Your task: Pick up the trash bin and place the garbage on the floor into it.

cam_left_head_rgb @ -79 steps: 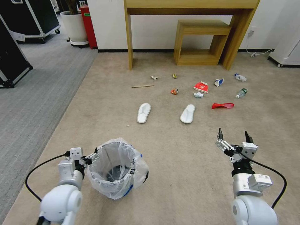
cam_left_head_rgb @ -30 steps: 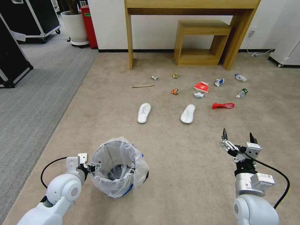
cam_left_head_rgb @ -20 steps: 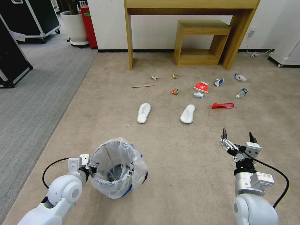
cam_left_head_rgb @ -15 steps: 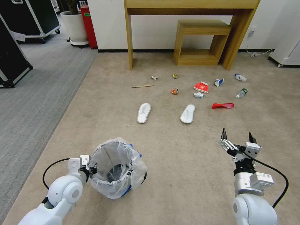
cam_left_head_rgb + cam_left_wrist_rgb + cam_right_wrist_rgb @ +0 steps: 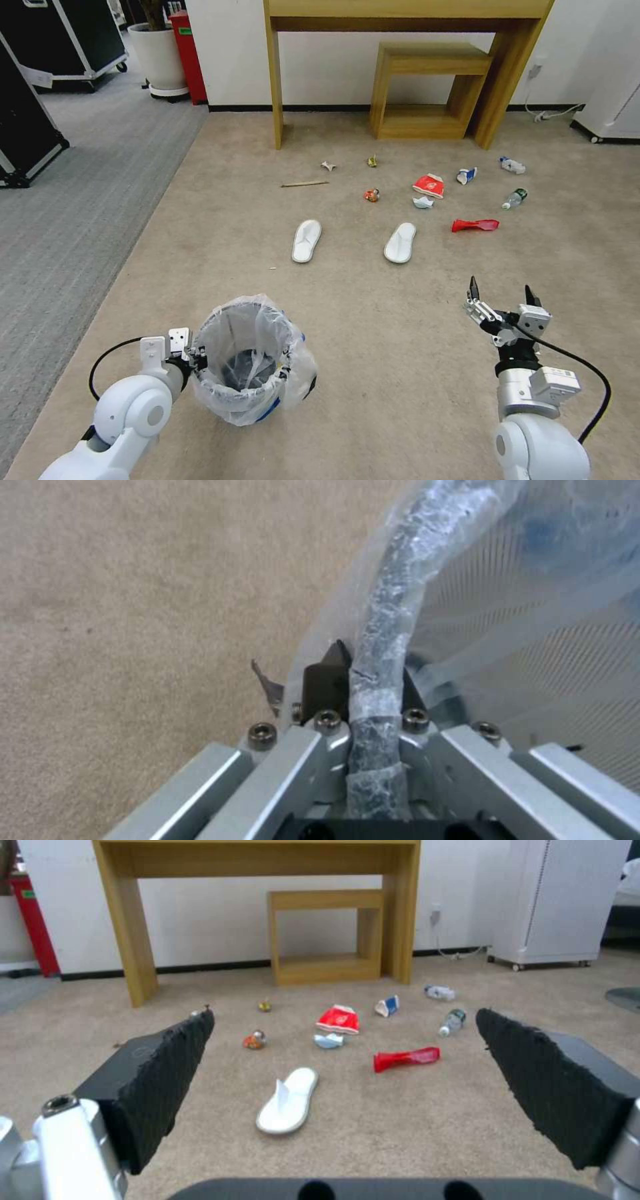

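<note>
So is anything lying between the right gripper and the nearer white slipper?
Nothing visible. The open right gripper hovers above bare carpet, and the stretch to the slipper ahead of it is free. The red bottle lies off to the side.

Glossy white rounded arms point(image 5: 127, 417) carry silver aluminium wrist blocks, looping black cables point(image 5: 587, 373), hex screws point(image 5: 261, 731) and black ridged pads point(image 5: 167, 1075).

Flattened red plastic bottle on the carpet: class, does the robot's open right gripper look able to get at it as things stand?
Probably yes. The right gripper hangs open and empty, and bare carpet lies between it and the flattened red plastic bottle. Whether the arm spans that gap without the base driving cannot be told.
</note>
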`<state>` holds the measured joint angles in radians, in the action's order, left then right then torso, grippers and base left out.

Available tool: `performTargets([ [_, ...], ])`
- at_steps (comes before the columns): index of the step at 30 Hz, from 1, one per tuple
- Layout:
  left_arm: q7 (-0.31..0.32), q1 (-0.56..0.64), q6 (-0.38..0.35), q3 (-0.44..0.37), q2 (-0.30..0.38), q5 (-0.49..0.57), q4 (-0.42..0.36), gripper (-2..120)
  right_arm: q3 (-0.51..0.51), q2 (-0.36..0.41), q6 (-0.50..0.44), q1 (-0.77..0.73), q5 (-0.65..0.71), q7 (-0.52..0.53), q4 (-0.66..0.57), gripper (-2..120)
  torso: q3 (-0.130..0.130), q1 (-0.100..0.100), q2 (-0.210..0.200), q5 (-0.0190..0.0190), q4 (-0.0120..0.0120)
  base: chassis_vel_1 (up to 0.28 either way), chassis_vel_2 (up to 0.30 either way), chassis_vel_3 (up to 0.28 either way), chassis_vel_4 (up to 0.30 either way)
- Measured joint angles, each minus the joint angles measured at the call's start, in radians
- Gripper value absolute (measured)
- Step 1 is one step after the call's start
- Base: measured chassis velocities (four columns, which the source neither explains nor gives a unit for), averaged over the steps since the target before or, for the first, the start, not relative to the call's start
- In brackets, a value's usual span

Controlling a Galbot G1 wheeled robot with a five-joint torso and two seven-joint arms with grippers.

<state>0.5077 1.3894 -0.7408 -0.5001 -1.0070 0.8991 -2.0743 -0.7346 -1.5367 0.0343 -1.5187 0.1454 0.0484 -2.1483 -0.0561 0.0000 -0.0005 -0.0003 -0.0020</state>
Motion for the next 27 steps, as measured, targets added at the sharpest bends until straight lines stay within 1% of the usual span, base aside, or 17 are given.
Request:
performTargets([
  [2,0.0,0.006,0.0,-0.034,-0.017,0.022,-0.027,0,0.003,0.003,0.004,-0.005,0.001,0.001,-0.003,100,0.0,0.0,0.0,0.0001,-0.0001,0.0,0.0,0.0,0.0],
  [4,0.003,0.008,0.0,-0.048,-0.024,0.035,-0.039,0,0.005,0.005,0.005,-0.009,0.002,0.002,-0.006,100,0.0,0.0,0.0,0.0,-0.0001,0.0,0.0,0.0,0.0],
  [6,0.016,0.032,0.001,-0.097,-0.036,0.075,-0.09,0,0.003,0.022,0.005,-0.025,0.011,0.002,-0.016,100,0.0,0.0,0.0,0.0,-0.0001,0.0,0.0,0.0,0.0],
  [7,0.016,0.032,0.001,-0.097,-0.036,0.075,-0.09,0,0.003,0.022,0.005,-0.025,0.011,0.002,-0.016,100,0.0,0.0,0.0,0.0,-0.0001,0.0,0.0,0.0,0.0],
  [9,0.017,0.055,0.002,-0.117,-0.028,0.084,-0.126,0,-0.001,0.031,0.003,-0.031,0.02,0.003,-0.019,100,0.0,0.0,0.0,0.0,-0.0001,0.0,0.0,0.0,0.0],
  [14,0.017,0.086,0.003,-0.147,-0.009,0.097,-0.172,0,-0.006,0.041,-0.002,-0.038,0.038,0.008,-0.024,100,0.0,0.0,0.0,0.0,0.0,0.0,0.0,0.0,0.0],
  [21,0.013,0.109,0.004,-0.182,0.007,0.102,-0.185,0,-0.019,0.053,-0.005,-0.039,0.063,0.014,-0.034,100,0.0,0.0,0.0,0.0,-0.0001,0.0,0.0,0.0,0.0],
  [27,0.01,0.116,0.004,-0.177,0.014,0.102,-0.191,0,-0.023,0.052,-0.001,-0.037,0.066,0.017,-0.036,100,0.0,0.0,0.0,0.0,-0.0001,0.0,0.0,0.0,0.0],
])
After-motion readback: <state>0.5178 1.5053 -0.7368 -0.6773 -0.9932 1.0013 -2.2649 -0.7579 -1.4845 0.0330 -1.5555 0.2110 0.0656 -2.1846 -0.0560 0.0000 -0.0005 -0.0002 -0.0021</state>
